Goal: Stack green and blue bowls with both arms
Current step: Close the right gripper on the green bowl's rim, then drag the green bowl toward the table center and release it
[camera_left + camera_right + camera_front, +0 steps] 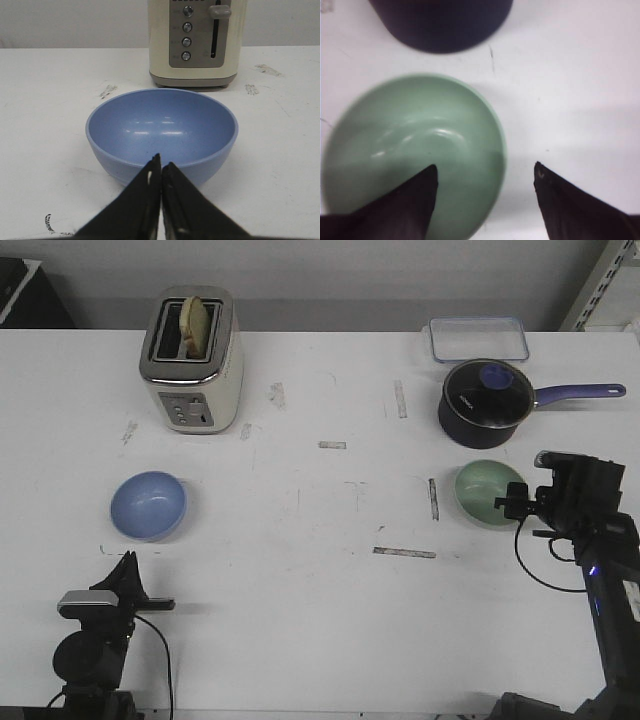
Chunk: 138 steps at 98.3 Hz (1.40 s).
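Observation:
The light blue bowl (148, 505) stands upright on the white table at the left. My left gripper (128, 562) is shut and empty, a little short of the bowl on its near side. In the left wrist view the shut fingertips (161, 164) point at the blue bowl's (161, 127) near wall. The pale green bowl (488, 493) stands at the right. My right gripper (515, 502) is open at its right rim. In the right wrist view the gripper (486, 170) straddles the green bowl's (410, 145) rim, with one finger over the inside and one outside.
A cream toaster (192, 358) with toast stands behind the blue bowl. A dark navy saucepan (487, 400) with a long handle stands just behind the green bowl, and a clear lidded container (478, 339) behind that. Tape marks dot the table.

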Motion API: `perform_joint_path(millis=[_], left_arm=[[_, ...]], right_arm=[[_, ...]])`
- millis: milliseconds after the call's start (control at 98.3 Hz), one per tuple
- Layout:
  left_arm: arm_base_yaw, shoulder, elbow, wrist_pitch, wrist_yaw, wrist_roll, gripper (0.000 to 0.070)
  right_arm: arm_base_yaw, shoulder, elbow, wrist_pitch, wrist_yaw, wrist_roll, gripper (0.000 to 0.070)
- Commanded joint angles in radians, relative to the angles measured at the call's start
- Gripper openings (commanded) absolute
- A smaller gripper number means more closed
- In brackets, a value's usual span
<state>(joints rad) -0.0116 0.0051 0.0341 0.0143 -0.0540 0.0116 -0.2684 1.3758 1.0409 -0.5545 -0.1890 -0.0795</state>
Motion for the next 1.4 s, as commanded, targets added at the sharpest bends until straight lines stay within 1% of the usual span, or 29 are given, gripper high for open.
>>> perform_joint_path(millis=[0, 214, 295, 336, 376, 488, 560, 885, 956, 1099, 1200, 1282, 1394], left_arm=[[-0.002, -0.002, -0.021, 0.01, -0.002, -0.005, 0.0001], [-0.002, -0.002, -0.021, 0.01, -0.002, -0.005, 0.0001], [-0.002, -0.002, -0.021, 0.01, -0.002, -0.005, 0.0001], [-0.002, -0.002, -0.021, 0.01, -0.002, -0.005, 0.0001], [-0.002, -0.002, -0.021, 0.011, -0.002, -0.005, 0.0001], [-0.002, -0.002, -0.021, 0.01, -0.002, -0.005, 0.0001], [-0.002, -0.002, -0.021, 0.011, -0.002, -0.005, 0.0001], [-0.002, -0.002, -0.021, 0.011, -0.002, -0.005, 0.0001], [-0.002, -0.002, -0.021, 0.011, -0.002, -0.005, 0.0001], [-0.002, -0.002, -0.021, 0.011, -0.002, -0.005, 0.0001], [-0.002, -0.002, -0.021, 0.011, -0.002, -0.005, 0.0001], [-0.002, -0.002, -0.021, 0.01, -0.002, -0.005, 0.0001], [-0.002, -0.002, -0.021, 0.01, -0.002, -0.005, 0.0001]], right_arm=[[-0.008, 0.041, 0.023, 0.014, -0.01, -0.02, 0.042], [-0.014, 0.124, 0.023, 0.056, -0.022, -0.023, 0.0417], [-0.013, 0.141, 0.023, 0.068, -0.022, -0.026, 0.0389], [-0.013, 0.148, 0.023, 0.075, -0.021, -0.026, 0.035], [-0.013, 0.152, 0.022, 0.08, -0.02, -0.028, 0.0292], [-0.013, 0.171, 0.022, 0.093, -0.02, -0.031, 0.0099], [-0.013, 0.182, 0.022, 0.094, -0.02, -0.031, 0.0002], [-0.012, 0.137, 0.043, 0.103, -0.029, -0.02, 0.0], [-0.011, 0.106, 0.064, 0.083, -0.065, -0.009, 0.0], [0.025, 0.027, 0.101, 0.035, -0.168, 0.051, 0.0], [0.1, -0.04, 0.102, -0.007, -0.211, 0.064, 0.0], [0.198, -0.081, 0.102, -0.051, -0.211, 0.064, 0.0], [0.366, -0.094, 0.102, -0.101, -0.212, 0.065, 0.0]])
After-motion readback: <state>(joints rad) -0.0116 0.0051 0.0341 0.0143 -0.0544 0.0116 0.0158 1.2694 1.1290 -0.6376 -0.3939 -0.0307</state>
